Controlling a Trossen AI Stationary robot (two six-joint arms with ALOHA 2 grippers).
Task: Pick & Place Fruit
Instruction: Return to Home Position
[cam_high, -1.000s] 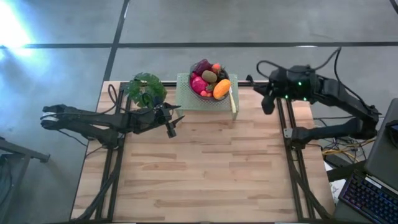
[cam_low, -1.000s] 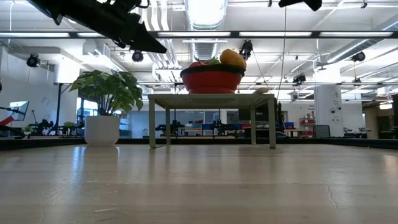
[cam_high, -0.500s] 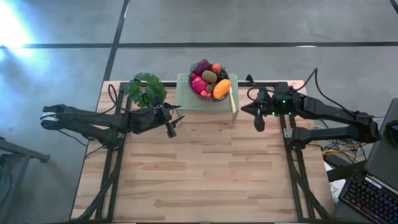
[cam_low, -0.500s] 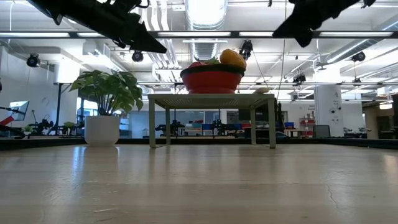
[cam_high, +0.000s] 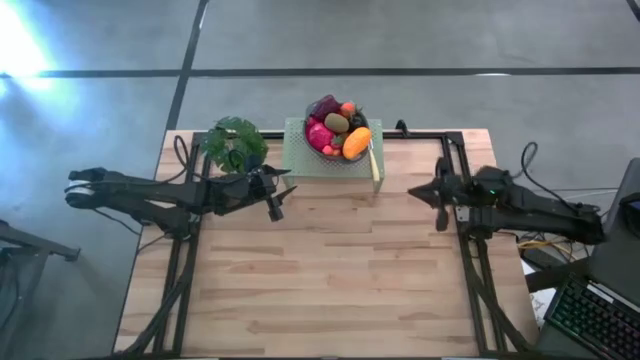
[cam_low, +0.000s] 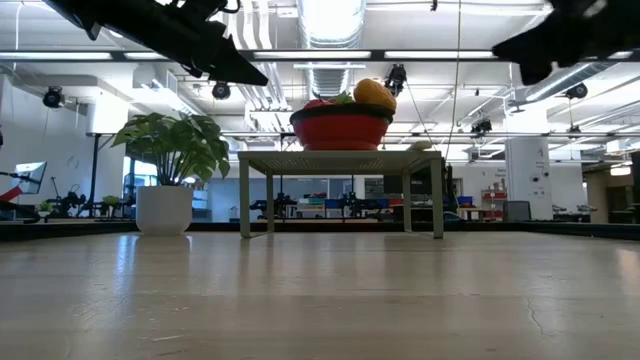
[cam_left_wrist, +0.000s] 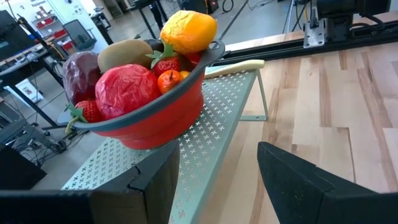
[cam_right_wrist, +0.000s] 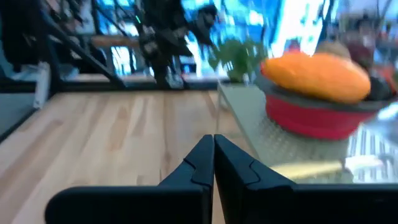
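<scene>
The fruit (cam_high: 337, 128) fills a red bowl (cam_left_wrist: 163, 115) on a pale green perforated stand (cam_high: 300, 152) at the table's far middle. It includes an orange oval (cam_left_wrist: 188, 30), a red piece (cam_left_wrist: 127, 90), a maroon one (cam_left_wrist: 81, 68), a brown one (cam_left_wrist: 124, 53) and small berries. My left gripper (cam_high: 277, 205) hovers open near the stand's left corner, pointing at the bowl, with nothing between its fingers (cam_left_wrist: 155, 180). My right gripper (cam_right_wrist: 213, 155) is shut and empty. It sits near the table's right edge (cam_high: 441, 200), facing the bowl (cam_right_wrist: 323, 118).
A potted leafy plant (cam_high: 235, 143) stands at the far left beside the stand. A slim pale utensil (cam_high: 374, 160) lies along the stand's right edge. Bare wooden tabletop (cam_high: 330, 270) stretches across the middle and near side. Black frame rails (cam_high: 470, 280) run along both sides.
My right arm has come down from high above the far right corner. It has folded back toward the table's right edge, its gripper tipping up to nearly level. My left arm and the fruit have kept still.
</scene>
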